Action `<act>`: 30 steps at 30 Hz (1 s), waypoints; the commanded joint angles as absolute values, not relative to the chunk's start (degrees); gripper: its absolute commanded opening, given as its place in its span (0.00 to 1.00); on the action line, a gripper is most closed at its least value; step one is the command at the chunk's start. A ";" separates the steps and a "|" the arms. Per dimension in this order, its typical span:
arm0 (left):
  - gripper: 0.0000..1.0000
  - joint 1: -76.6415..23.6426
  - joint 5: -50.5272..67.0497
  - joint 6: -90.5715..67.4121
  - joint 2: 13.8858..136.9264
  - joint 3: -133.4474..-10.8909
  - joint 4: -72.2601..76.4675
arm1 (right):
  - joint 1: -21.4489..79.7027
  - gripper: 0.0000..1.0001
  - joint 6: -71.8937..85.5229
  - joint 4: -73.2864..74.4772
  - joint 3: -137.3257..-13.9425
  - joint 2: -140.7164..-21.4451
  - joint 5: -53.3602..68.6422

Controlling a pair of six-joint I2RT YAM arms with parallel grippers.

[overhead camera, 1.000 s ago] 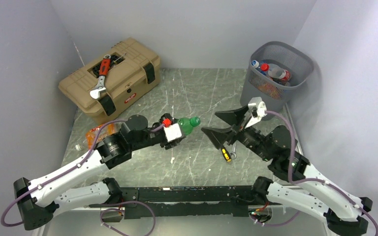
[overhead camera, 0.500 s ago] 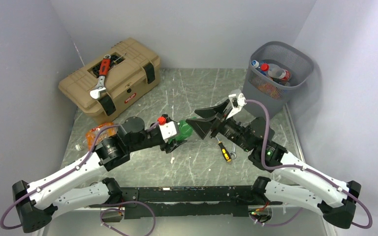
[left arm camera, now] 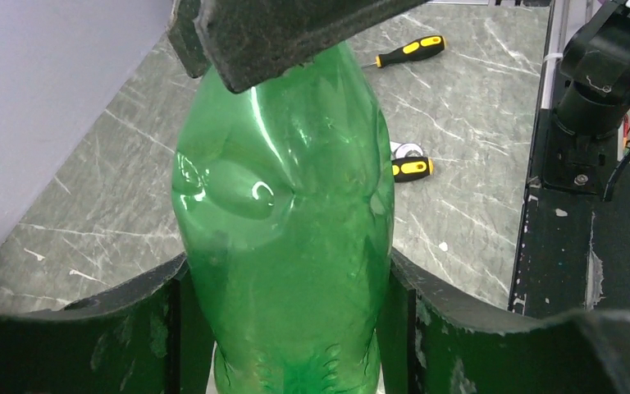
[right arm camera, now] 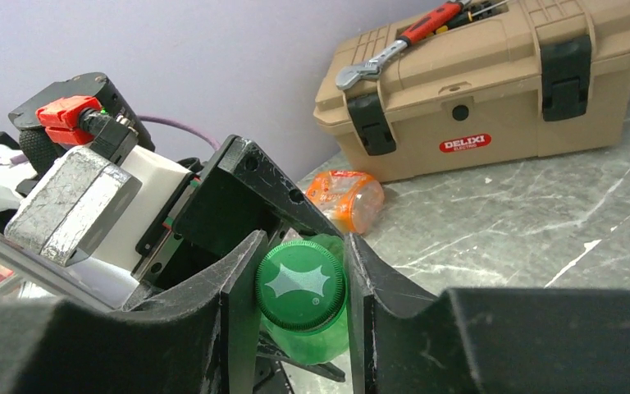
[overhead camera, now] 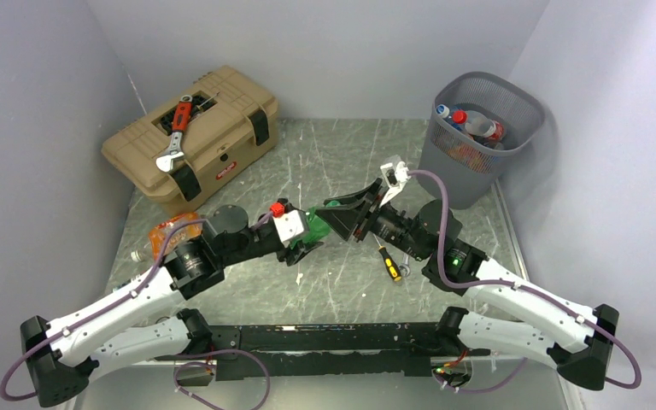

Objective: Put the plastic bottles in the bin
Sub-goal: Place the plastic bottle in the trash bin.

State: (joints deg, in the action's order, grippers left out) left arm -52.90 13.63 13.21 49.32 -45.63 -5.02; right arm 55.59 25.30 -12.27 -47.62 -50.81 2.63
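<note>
A green plastic bottle (overhead camera: 316, 224) is held off the table between the two arms. My left gripper (left arm camera: 287, 271) is shut on its body (left arm camera: 287, 205), one finger pressed to each side. My right gripper (right arm camera: 302, 279) has come in from the right, and its jaws press both sides of the green cap (right arm camera: 301, 285). An orange bottle (overhead camera: 175, 229) lies on the table beside the left arm; the right wrist view shows the orange bottle (right arm camera: 346, 197) in front of the toolbox. The grey mesh bin (overhead camera: 478, 162) stands at the far right with several bottles (overhead camera: 474, 126) inside.
A tan toolbox (overhead camera: 201, 137) with a red-handled wrench (overhead camera: 175, 137) on its lid sits at the far left. A yellow-and-black screwdriver (overhead camera: 389, 263) lies on the table under the right arm, and two such handles (left arm camera: 402, 52) show in the left wrist view.
My right gripper has swung left from the table's middle to the bottle's cap end and closed its jaws on the cap. The left gripper has kept its hold, drifting slightly left.
</note>
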 commanded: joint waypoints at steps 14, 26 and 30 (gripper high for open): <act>1.00 -52.96 -14.84 17.04 45.70 -44.08 1.86 | 55.39 0.00 -4.05 14.36 -81.05 -52.62 -33.99; 0.99 -53.59 -13.92 17.09 48.86 -44.09 1.01 | 28.32 0.00 -11.79 -4.22 -87.37 -60.64 -46.58; 0.99 -54.50 -15.34 18.47 48.67 -43.74 0.96 | 13.50 0.00 -4.06 -6.99 -85.58 -64.26 -41.36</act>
